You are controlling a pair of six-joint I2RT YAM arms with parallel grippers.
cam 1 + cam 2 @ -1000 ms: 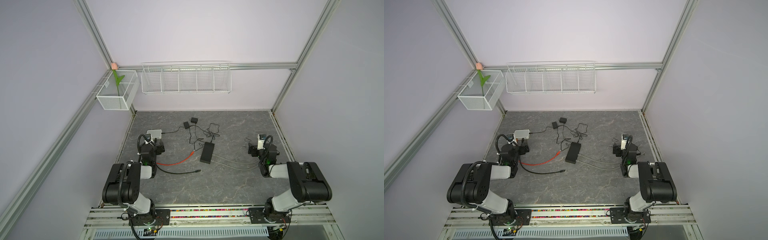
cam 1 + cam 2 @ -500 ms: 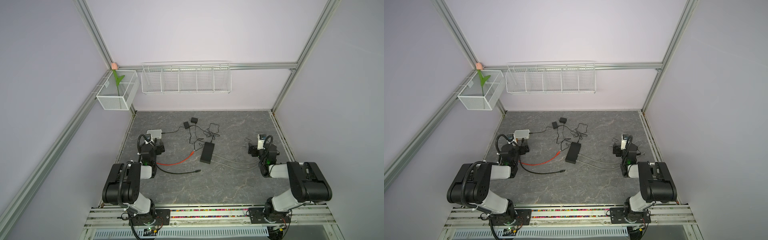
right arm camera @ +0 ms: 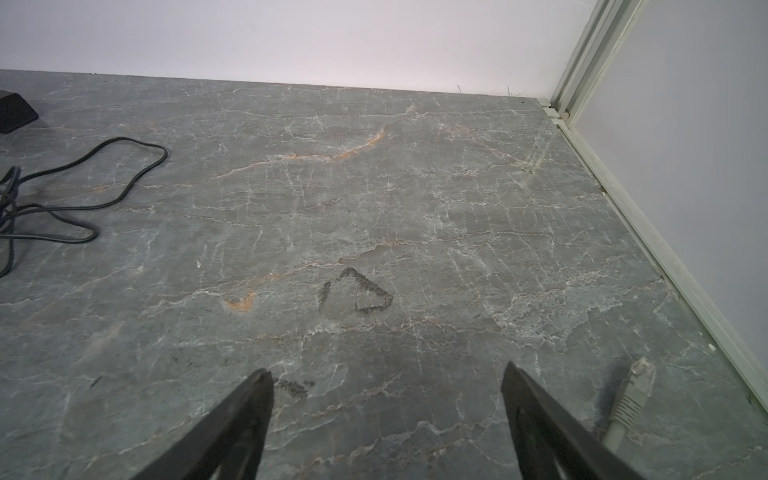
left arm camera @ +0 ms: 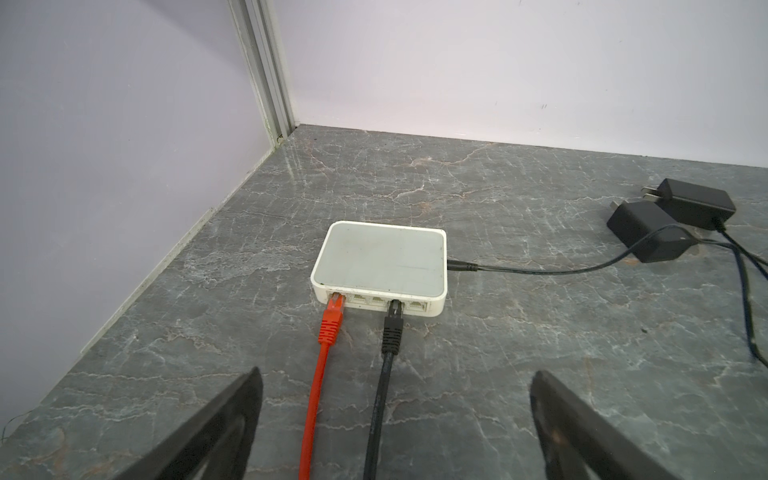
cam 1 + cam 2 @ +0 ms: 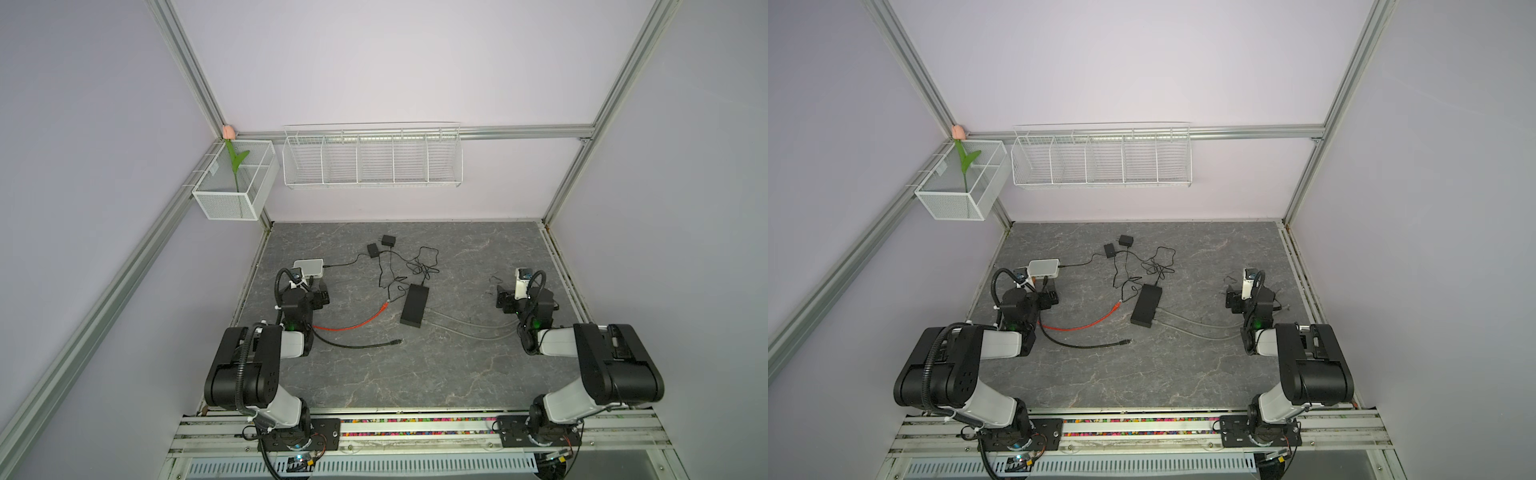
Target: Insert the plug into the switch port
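Left wrist view: white switch [image 4: 379,259] sits on the grey surface [image 4: 582,311]; orange plug [image 4: 332,320] and black plug [image 4: 392,332] are both seated in its front ports.
Left fingers [image 4: 216,428]: spread wide, empty, short of both plugs, touching neither.
Right fingers [image 3: 232,428]: apart, holding nothing, low over the surface.
Grey plug [image 3: 633,390]: lies loose on the surface just beside the right fingers, unplugged.

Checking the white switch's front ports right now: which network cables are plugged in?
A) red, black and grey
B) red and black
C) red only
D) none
B: the left wrist view shows the red plug and the black plug seated in the white switch, while the grey plug lies loose in the right wrist view.
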